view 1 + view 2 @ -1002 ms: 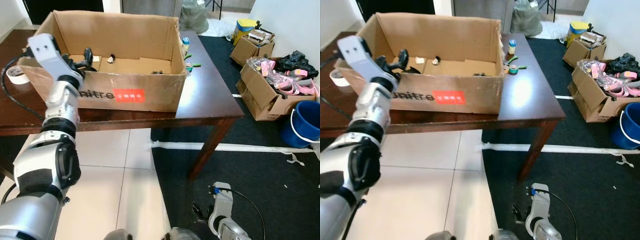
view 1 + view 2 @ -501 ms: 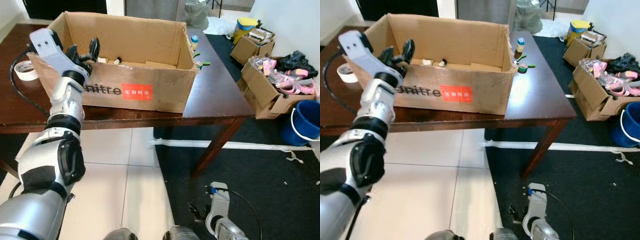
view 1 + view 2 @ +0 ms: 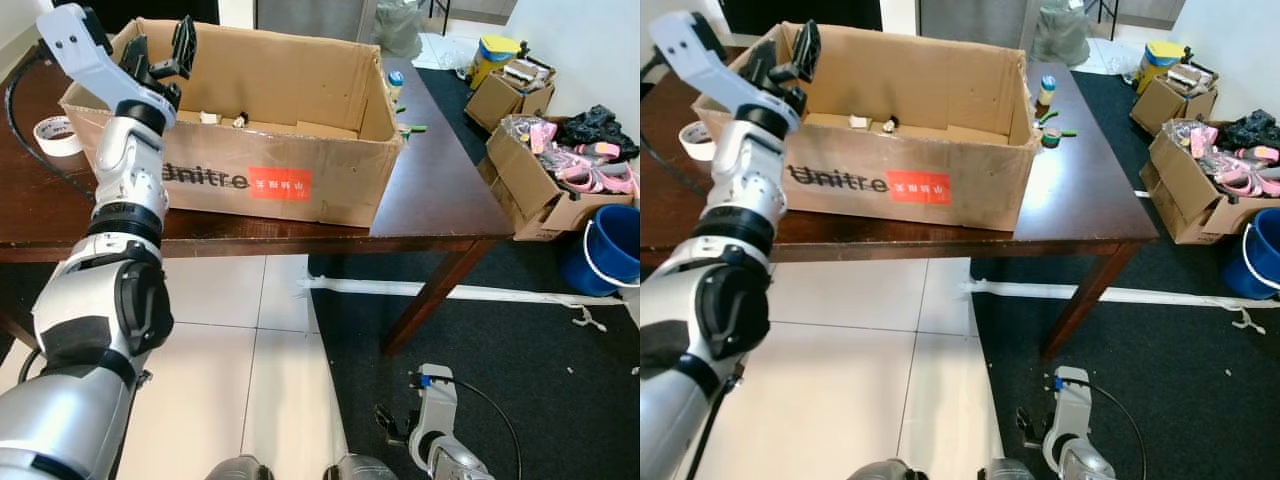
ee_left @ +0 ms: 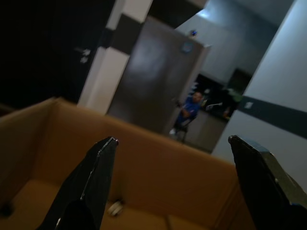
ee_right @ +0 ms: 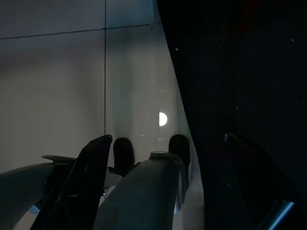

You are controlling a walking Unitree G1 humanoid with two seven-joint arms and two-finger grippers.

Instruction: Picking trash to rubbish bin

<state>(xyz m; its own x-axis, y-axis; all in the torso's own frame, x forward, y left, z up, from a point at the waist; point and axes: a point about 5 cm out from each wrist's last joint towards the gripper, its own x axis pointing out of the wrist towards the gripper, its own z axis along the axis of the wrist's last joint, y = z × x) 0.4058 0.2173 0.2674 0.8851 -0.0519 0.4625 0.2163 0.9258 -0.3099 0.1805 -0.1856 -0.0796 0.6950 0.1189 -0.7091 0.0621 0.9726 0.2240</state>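
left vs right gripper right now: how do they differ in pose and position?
The left gripper is raised over the near left corner of the cardboard box on the table; the right gripper hangs low beside the robot, above the floor. The left arm is extended forward; the right arm is idle. Shared: both have their fingers spread apart and hold nothing.

Small trash scraps (image 3: 238, 121) (pale, dark), inside cardboard box (image 3: 300, 180)

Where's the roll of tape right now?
In the left eye view the roll of white tape lies flat on the dark wooden table, on the robot's left, just outside the cardboard box's left end wall and below the raised left gripper.
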